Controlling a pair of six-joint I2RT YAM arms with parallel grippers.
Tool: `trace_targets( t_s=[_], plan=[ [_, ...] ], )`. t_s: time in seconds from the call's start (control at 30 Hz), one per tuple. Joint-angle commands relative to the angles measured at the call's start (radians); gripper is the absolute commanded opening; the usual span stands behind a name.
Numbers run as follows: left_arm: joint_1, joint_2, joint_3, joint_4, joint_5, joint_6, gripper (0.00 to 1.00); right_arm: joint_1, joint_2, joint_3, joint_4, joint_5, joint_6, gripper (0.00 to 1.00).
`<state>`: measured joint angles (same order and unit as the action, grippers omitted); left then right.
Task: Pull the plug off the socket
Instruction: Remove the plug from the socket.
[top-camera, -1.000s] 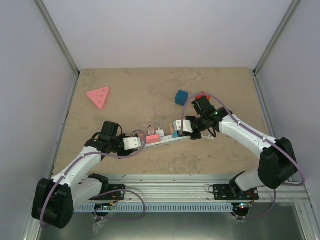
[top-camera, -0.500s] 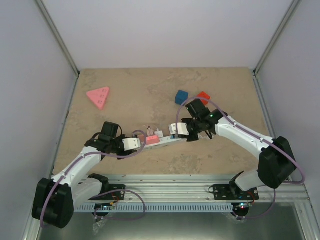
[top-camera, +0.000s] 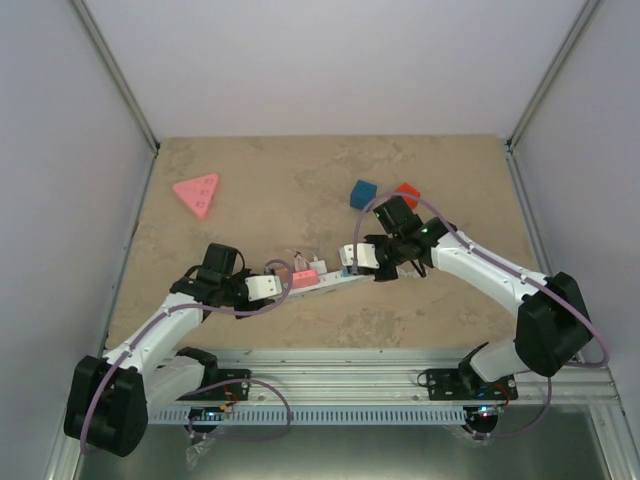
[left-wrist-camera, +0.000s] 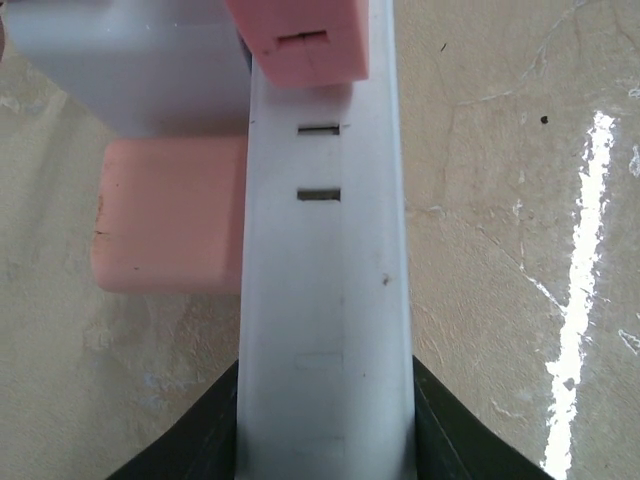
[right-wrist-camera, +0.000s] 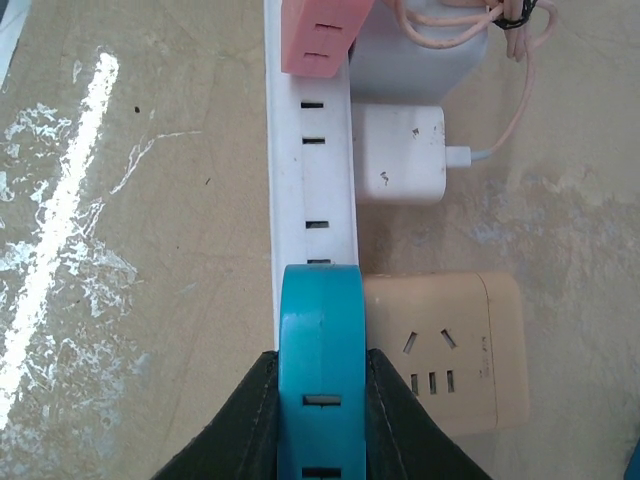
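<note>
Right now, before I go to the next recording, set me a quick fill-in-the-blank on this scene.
The left end effector is shut on the power strip, whose body is ___.
The right end effector is shut on the blue plug; the white charger nearby has a ___ cable.
Beside the blue cube lies a ___ cube.
Missing: white, pink, red.

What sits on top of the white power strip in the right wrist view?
A teal plug, clamped by the right gripper, and a pink plug farther along the power strip. The outlets beneath both are covered; bare slots show between them.
</note>
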<state>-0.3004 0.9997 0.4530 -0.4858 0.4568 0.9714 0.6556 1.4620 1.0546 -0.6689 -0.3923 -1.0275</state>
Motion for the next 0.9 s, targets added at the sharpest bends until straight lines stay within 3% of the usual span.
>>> trace_targets(
  t_s=[0.0,0.33,0.87],
  plan=[
    [0.003,-0.012,0.002,0.053,0.021,0.0,0.0,-0.04,-0.045,-0.018,0.011,-0.056,-0.019,0.0],
    [0.003,-0.02,0.001,0.052,0.023,0.001,0.0,-0.074,-0.047,-0.028,0.001,-0.081,-0.037,0.0],
    [0.004,-0.017,-0.001,0.052,0.024,0.003,0.0,-0.038,-0.086,-0.096,0.084,0.01,-0.049,0.01]
  ],
)
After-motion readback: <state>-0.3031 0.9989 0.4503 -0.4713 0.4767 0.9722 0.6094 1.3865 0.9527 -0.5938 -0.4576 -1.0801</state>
